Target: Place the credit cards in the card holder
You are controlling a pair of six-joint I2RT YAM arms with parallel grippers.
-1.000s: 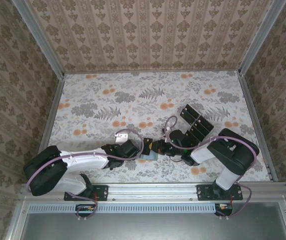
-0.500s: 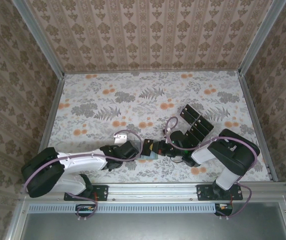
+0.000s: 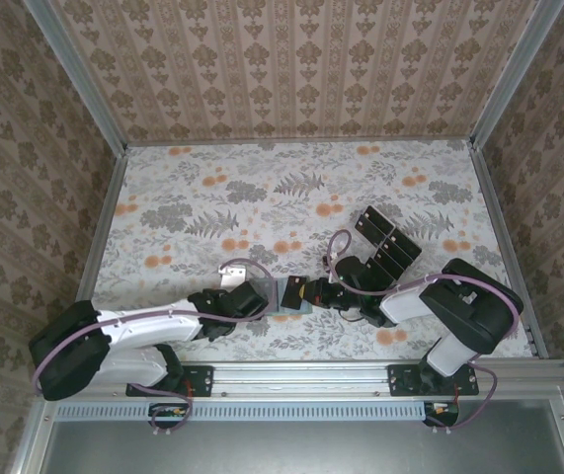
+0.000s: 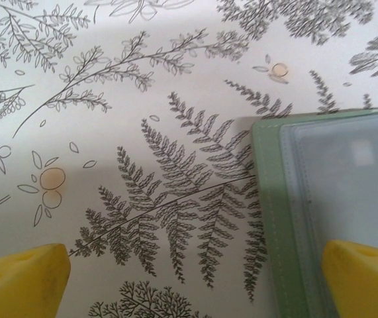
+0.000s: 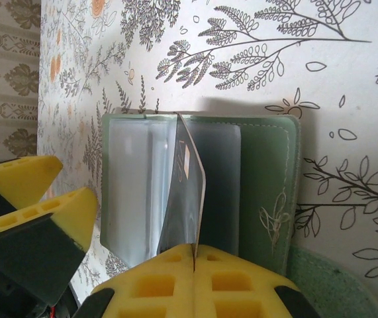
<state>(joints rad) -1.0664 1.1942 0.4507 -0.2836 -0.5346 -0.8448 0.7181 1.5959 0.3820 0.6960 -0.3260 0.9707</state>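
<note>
Found the left gripper (image 3: 260, 296) spread wide and holding nothing, low over the table (image 3: 262, 188) close to its near edge. Saw, in its wrist view, one yellow tip above a clear pocket of the card holder (image 4: 334, 179) and the other above bare print; could not tell whether either touched.

Placed the card holder just right of that gripper, near the near edge and about midway between the left and right edges. Saw it lying flat and opened out, clear pockets upward. Read its long axis, in the right wrist view, as running across the spread, at right angles to its folds.

Found the right gripper (image 5: 194, 265) clenched on the middle of one credit card's long right-hand edge. Saw that card standing on edge over the pockets, leaning a little, its long axis running across the fingers and along the folds, its far end pointing at the holder's far edge. Could not tell whether the tip had entered a pocket.

Saw the other credit cards (image 3: 385, 242) stepped in a row farther right, well back from the near edge.

Judged the step to be the insertion. Judged it best to lay the card flatter, square its leading edge with a pocket mouth, feed slowly, and pin the holder with the left gripper against sliding.
</note>
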